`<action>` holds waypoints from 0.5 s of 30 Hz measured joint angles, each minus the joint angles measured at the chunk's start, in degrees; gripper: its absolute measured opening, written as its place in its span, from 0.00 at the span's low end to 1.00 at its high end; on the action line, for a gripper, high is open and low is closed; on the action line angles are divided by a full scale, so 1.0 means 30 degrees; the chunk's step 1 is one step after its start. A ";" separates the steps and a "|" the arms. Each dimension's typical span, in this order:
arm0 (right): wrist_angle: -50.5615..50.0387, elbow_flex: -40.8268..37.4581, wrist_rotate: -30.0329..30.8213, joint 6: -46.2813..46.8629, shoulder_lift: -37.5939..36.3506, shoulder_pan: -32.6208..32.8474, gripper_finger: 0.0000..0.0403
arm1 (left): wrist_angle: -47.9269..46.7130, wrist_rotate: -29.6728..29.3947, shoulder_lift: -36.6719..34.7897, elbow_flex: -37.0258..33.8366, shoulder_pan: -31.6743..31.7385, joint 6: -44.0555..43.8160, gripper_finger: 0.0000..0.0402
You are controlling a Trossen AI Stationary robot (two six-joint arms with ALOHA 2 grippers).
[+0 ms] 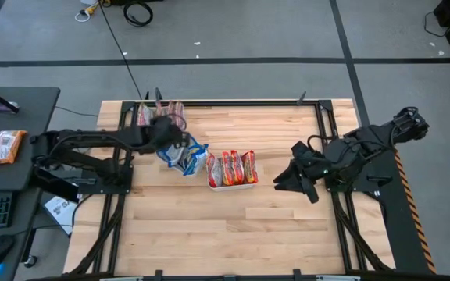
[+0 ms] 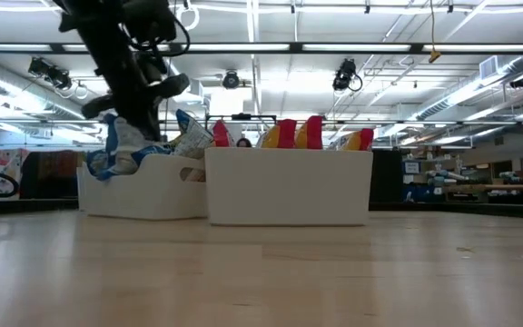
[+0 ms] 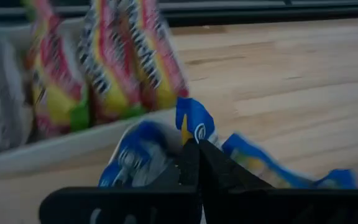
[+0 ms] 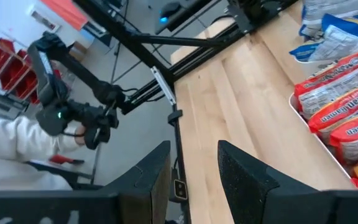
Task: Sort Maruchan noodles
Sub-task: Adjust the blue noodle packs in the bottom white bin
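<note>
Blue-and-yellow Maruchan noodles (image 1: 183, 158) lie crumpled in a white tray (image 2: 143, 193) left of the table's middle. My left gripper (image 1: 176, 147) reaches slanting down into them and is shut on one blue packet (image 3: 135, 163). Beside it, red-orange packets (image 1: 231, 167) stand on edge in a second white tray (image 2: 289, 186). More red packets (image 1: 162, 115) sit at the far edge. My right gripper (image 1: 286, 178) hovers open over the table's right part, nothing between its fingers (image 4: 244, 177). My left gripper pinches an upturned edge of a blue packet (image 3: 194, 121) between its two shut fingers, coming at it slanting down from the table's left. The fingers hide the exact place of contact. The packet rests among the other blue ones in the tray.
Bare wood lies open along the near half of the table (image 1: 225, 234). Black frame rails (image 1: 330, 133) border the table. A dark side desk (image 1: 6, 148) on the left holds more packets. A person's white sleeve (image 4: 17, 146) shows beyond the table.
</note>
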 joint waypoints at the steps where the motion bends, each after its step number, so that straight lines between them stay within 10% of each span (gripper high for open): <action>1: -0.0006 0.0000 0.0265 0.0179 0.0016 0.0134 0.34 | 0.0008 -0.0493 0.0000 -0.0390 -0.0379 -0.0679 0.00; 9: 0.0437 0.0000 0.1154 0.0408 0.0027 0.0467 0.34 | 0.0828 -0.1671 0.0007 -0.2699 -0.2614 -0.3823 0.08; 15: 0.1830 0.0000 0.1143 0.0428 0.0027 -0.0040 0.34 | 0.0082 0.1182 -0.0977 -0.1042 -0.1898 0.0357 0.22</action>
